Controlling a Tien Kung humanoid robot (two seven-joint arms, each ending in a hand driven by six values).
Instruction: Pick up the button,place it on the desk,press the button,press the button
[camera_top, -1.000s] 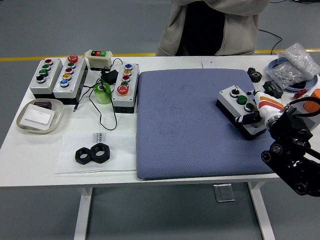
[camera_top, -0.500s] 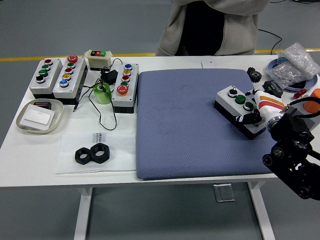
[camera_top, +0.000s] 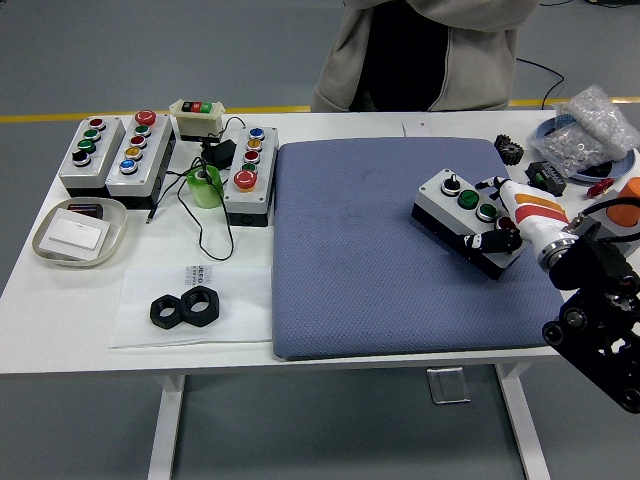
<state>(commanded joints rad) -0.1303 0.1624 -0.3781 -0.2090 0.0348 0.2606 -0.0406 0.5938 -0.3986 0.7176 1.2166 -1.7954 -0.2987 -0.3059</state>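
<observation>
A grey button box (camera_top: 455, 205) with a black knob and two green buttons is held askew just above the right part of the blue mat (camera_top: 360, 260). My right hand (camera_top: 493, 214), white and orange with black fingertips, grips the box's right end: one finger reaches over its far edge and the thumb presses its near side. The black right arm comes in from the lower right corner. My left arm is out of view.
Three more button boxes (camera_top: 130, 150) and a small switch box (camera_top: 198, 117) stand at the far left with a green tape roll (camera_top: 205, 186). A tray (camera_top: 78, 232) and two black nuts (camera_top: 186, 307) lie front left. A plastic bag (camera_top: 592, 128) sits back right. A person (camera_top: 430, 50) stands opposite.
My right hand has lifted the button box a little and carried it leftward over the mat. The arm followed it.
</observation>
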